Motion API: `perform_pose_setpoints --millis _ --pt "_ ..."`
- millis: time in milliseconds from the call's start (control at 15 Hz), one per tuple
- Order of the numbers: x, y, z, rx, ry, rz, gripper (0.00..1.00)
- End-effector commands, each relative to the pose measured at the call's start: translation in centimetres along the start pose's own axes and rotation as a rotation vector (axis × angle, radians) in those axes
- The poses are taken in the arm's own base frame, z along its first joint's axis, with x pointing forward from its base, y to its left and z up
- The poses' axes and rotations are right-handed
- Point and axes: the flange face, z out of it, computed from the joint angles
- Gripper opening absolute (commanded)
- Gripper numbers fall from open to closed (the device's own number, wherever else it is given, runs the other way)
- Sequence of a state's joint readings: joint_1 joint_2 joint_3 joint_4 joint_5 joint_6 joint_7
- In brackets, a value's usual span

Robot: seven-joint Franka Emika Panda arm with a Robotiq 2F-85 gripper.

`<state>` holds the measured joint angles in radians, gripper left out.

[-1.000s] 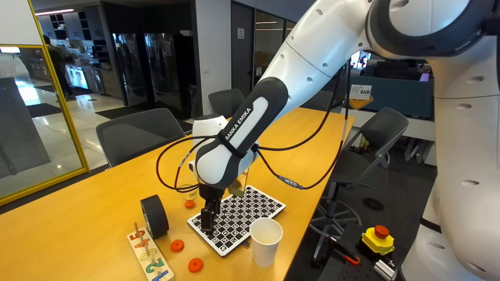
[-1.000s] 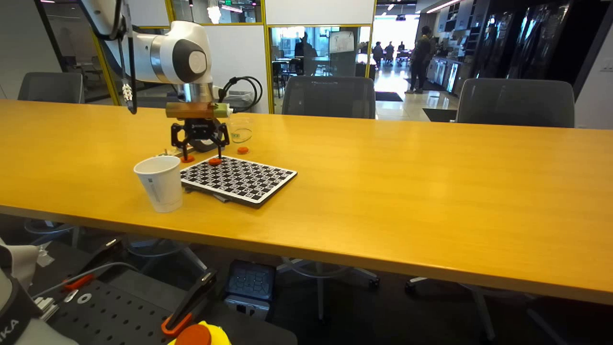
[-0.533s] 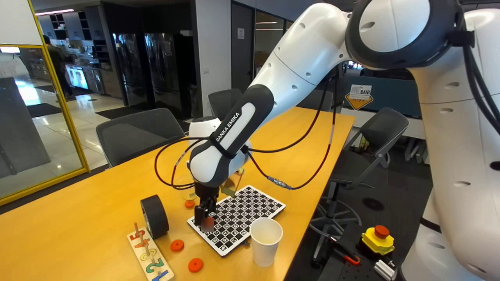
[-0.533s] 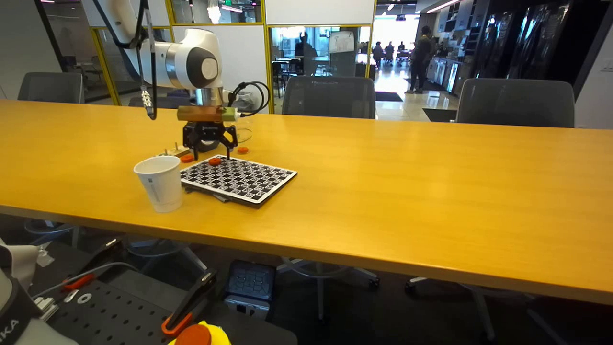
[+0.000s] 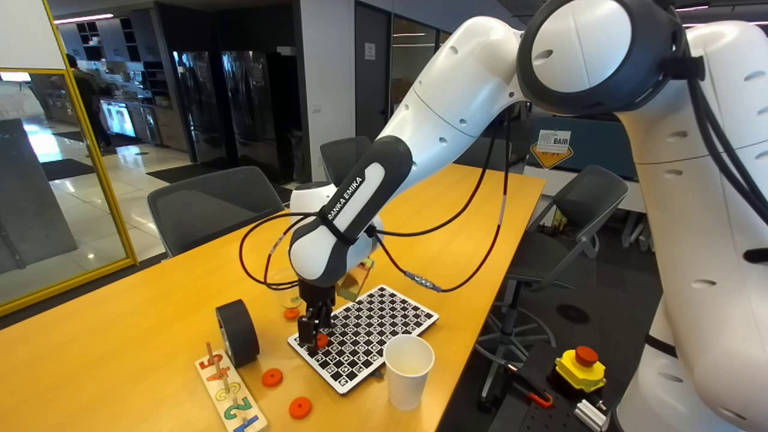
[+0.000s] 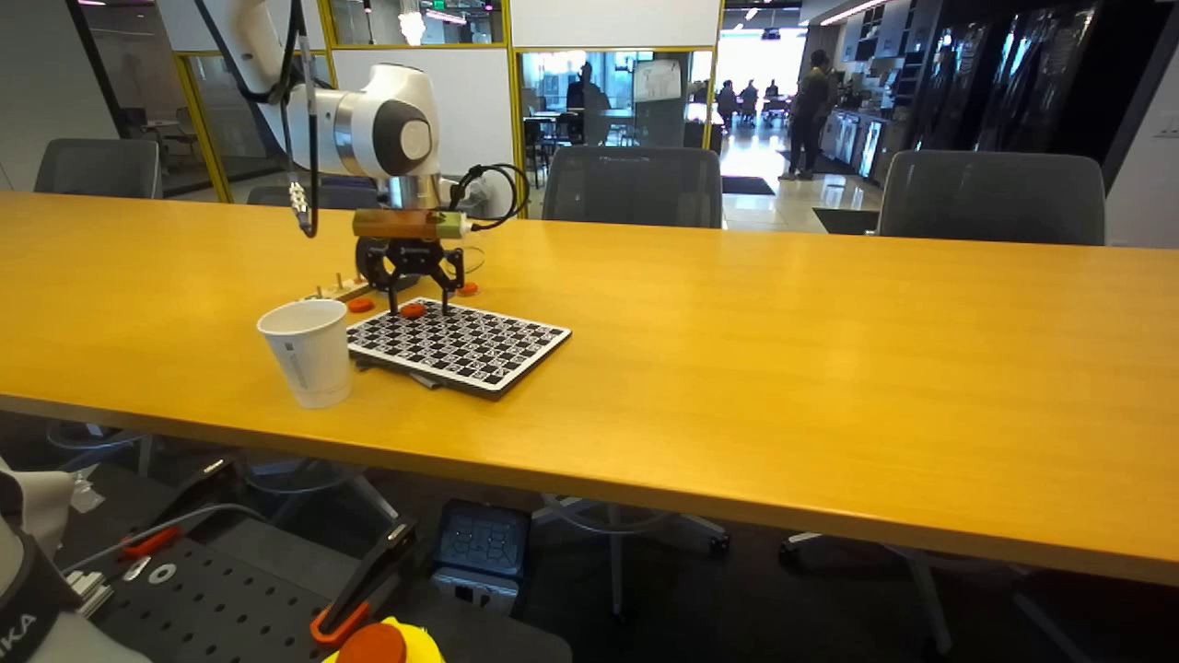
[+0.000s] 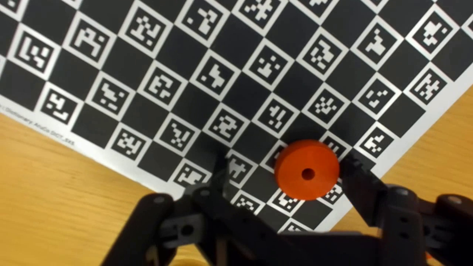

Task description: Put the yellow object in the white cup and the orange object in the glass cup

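Since a moment ago the gripper (image 6: pixel 420 310) has shifted above the checkerboard (image 6: pixel 502 350) and narrowed; in an exterior view it straddles an orange disc (image 6: pixel 413 311) on the checkerboard, fingers (image 6: pixel 446 302) part-way spread, gripping nothing, the white cup (image 6: pixel 315 359) just beside the checkerboard. In an exterior view the partly hidden glass cup (image 5: pixel 293 299) is near the checkerboard. Wrist view: the disc lies right beside one finger, contact unclear, apart from the other.

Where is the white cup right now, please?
In an exterior view, the white cup stands upright on the table at picture left, close beside the left corner of the checkered board.
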<state>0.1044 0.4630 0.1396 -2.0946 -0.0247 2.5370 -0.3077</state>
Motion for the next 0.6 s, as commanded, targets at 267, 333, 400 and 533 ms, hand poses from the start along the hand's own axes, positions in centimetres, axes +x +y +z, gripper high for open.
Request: perform_pose_setpoints --millis 267,333,400,533 --pt "0.8 0.8 -0.9 -0.027 0.0 0.037 0.21" --pt "0.8 0.8 -1.2 -0.031 0.001 0.041 0.2" --pt "0.6 0.7 -1.2 -0.035 -0.002 0.046 0.2" --pt "0.3 0.6 -1.7 -0.042 -0.003 0.055 0.2"
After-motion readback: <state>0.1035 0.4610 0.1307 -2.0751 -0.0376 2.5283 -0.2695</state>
